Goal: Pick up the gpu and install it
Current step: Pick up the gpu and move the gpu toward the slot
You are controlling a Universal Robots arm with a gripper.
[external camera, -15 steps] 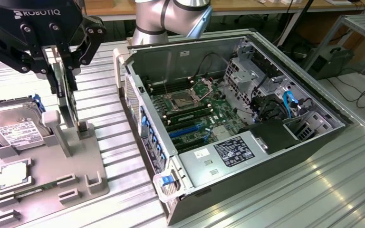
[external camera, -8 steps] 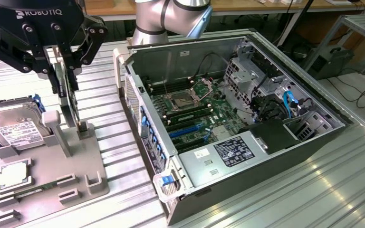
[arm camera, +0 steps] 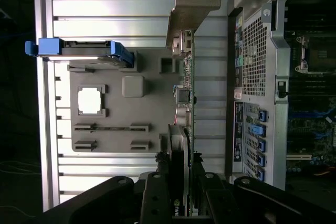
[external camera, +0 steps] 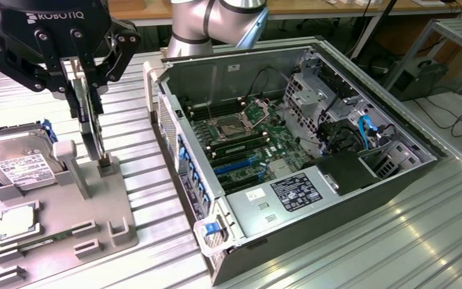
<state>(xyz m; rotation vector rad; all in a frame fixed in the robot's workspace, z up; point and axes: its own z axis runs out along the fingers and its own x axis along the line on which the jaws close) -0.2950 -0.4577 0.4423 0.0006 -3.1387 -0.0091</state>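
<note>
Exterior view's left: grey holder tray (external camera: 55,223) sat on the surface (external camera: 147,186). Above it, fingers (arm camera: 156,198) were closed on the gpu (external camera: 94,138), held upright and edge-on. Its lower end was at the tray's slot; could not tell if clear. Computer case (external camera: 295,150), right, stood open. Grasp made; install judged outstanding.

- Labelled hard drive (external camera: 16,164) with blue rails, at the grey fixture (external camera: 94,208) edge
- Square silver chip (external camera: 18,221) in a fixture recess
- Slatted metal worktop (external camera: 399,241) beneath
</note>
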